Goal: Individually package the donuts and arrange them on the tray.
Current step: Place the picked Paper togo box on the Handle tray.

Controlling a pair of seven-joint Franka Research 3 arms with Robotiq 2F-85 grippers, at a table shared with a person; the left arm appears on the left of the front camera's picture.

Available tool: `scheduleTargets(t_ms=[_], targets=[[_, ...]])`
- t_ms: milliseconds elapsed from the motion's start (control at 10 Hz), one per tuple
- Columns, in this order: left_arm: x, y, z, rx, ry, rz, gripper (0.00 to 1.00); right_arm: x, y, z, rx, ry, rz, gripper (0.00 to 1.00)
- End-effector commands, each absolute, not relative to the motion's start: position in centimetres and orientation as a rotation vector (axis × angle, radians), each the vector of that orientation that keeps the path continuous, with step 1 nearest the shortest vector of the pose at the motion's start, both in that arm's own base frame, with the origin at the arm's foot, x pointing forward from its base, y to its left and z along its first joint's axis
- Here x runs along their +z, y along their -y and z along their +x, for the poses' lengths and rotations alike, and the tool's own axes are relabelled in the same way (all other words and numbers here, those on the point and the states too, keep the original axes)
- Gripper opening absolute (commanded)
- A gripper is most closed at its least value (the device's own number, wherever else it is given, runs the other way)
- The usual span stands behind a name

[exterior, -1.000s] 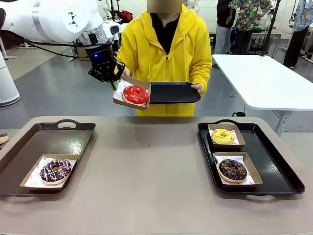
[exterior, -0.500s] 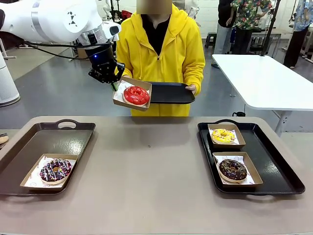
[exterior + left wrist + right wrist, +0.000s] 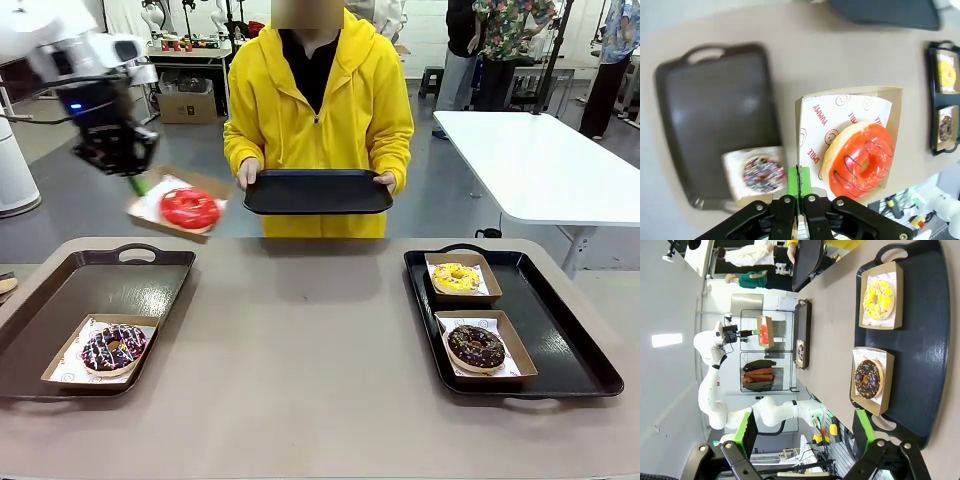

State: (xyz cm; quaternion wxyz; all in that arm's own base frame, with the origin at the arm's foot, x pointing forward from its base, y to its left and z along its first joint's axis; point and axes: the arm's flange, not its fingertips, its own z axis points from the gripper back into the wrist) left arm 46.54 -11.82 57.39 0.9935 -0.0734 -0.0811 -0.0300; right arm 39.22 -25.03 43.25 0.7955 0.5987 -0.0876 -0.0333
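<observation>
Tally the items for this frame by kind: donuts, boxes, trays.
Donuts: 4, namely red-iced donut, striped donut, yellow donut, chocolate donut.
Cardboard boxes: 4, one under each donut, e.g. the box held by the left gripper.
Black trays: 3, namely left tray, right tray, person's tray.
Total: 11.

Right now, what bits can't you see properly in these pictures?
- Front view: the left tool and its red donut are motion-blurred.
- Left wrist view: the striped donut is blurred; the tool's fingers hide the box edge they pinch.
- Right wrist view: the red donut is too small for detail.
</observation>
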Motion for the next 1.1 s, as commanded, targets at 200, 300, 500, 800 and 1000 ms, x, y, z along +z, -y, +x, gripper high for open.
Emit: scheduleTargets(t_ms=[200,300,500,800,1000], targets=[[53.8,4.4,47.2,0.002,0.114,-0.048,0.01,43.4,25.0,39.1,-0.070,0.189,1.287,1.00],[52.8,2.9,48.0,0.019,0.109,-0.046,0.01,43.4,25.0,39.1,-0.070,0.189,1.287,1.00],[50.1,1.1,49.1,0.053,0.072,-0.045,0.01,43.4,25.0,39.1,-0.070,0.189,1.287,1.00],[48.5,0.8,50.2,0.071,0.120,-0.107,0.01,43.4,25.0,39.1,-0.070,0.189,1.287,1.00],[48.3,0.5,49.8,0.085,0.050,-0.050,0.01,43.4,25.0,39.1,-0.070,0.189,1.287,1.00]])
